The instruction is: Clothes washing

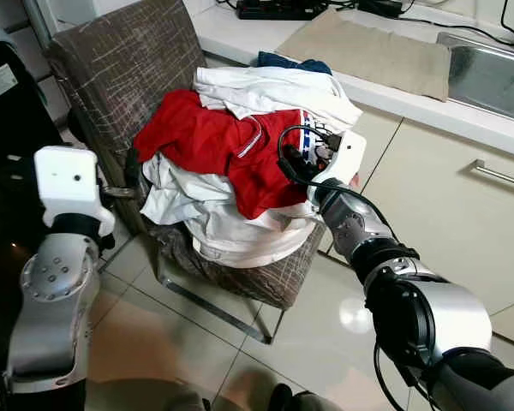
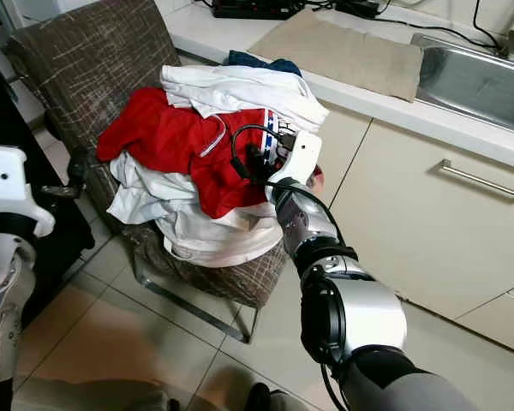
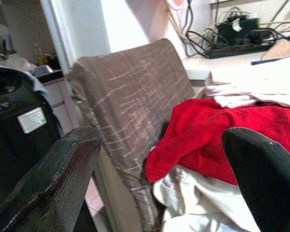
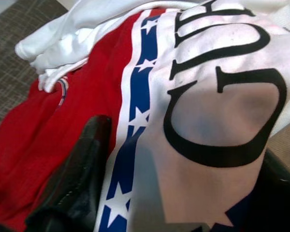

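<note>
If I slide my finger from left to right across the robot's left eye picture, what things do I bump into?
Left arm → brown chair → red shirt → right end effector → beige cloth → steel sink.

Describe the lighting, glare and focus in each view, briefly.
Left eye view: even light, sharp, with a bright glare spot on the floor tile. Right eye view: likewise sharp. Left wrist view: white clothes blown out, near fingers dark and soft. Right wrist view: red garment close up, well lit, with a soft shadow across its white printed panel.
</note>
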Controlling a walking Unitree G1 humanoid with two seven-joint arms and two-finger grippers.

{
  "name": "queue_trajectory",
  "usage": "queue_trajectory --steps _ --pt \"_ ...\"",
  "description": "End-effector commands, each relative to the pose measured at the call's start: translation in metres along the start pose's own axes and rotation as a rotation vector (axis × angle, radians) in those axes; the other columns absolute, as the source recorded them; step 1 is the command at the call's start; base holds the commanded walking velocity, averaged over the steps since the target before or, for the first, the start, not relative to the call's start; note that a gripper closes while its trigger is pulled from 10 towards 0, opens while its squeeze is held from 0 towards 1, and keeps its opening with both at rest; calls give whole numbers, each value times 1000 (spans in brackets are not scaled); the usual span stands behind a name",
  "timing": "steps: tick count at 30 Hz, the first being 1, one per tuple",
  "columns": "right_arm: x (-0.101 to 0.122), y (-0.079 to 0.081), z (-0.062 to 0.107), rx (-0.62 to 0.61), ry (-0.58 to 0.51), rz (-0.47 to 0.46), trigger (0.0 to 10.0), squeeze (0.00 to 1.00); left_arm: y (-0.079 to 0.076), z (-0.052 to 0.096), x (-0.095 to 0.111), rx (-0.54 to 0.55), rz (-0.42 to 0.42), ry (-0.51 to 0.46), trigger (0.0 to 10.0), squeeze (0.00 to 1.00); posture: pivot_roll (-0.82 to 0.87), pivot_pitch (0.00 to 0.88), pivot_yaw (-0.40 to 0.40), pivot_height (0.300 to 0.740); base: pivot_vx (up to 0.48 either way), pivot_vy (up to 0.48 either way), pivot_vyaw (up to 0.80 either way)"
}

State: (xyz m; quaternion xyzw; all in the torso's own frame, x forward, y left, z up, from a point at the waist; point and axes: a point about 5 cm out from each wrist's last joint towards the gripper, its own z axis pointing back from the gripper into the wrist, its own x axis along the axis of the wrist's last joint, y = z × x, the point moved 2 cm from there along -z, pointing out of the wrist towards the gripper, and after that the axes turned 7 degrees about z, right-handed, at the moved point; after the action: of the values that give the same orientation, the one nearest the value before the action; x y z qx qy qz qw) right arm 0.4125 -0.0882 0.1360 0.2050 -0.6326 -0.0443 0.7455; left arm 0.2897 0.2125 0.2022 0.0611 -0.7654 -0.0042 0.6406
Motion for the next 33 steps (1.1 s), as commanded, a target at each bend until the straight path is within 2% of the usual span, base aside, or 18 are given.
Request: queue_trajectory --steps 1,6,13,19,25,27,28,33 --pt "5 -6 0 -20 -10 38 0 0 -8 -3 -5 -27 7 20 10000 0 175 81 -75 740 0 0 0" --pt "8 -11 1 -28 -25 76 0 0 -21 -6 -11 -66 36 41 10000 0 144 70 -71 740 0 0 0" --pt "11 -21 4 -46 -31 69 0 0 -41 -11 -21 -109 79 57 10000 0 92 45 -59 740 0 0 0" --pt "20 -18 2 -27 -64 72 0 0 -51 -21 -23 -145 94 53 10000 0 57 19 -58 740 0 0 0" --pt "44 -8 0 35 -160 128 0 0 -59 -32 -20 -163 116 26 10000 0 19 0 -45 740 0 0 0" --pt "60 1 -1 87 -217 169 0 0 -63 -35 -19 -176 125 22 10000 0 3 0 -42 740 0 0 0" --pt "72 11 0 136 -261 241 0 0 -69 -39 -20 -188 134 18 10000 0 -27 0 -35 740 0 0 0" --pt "83 21 6 190 -315 305 0 0 -76 -43 -20 -202 153 13 10000 0 -41 0 -30 740 0 0 0"
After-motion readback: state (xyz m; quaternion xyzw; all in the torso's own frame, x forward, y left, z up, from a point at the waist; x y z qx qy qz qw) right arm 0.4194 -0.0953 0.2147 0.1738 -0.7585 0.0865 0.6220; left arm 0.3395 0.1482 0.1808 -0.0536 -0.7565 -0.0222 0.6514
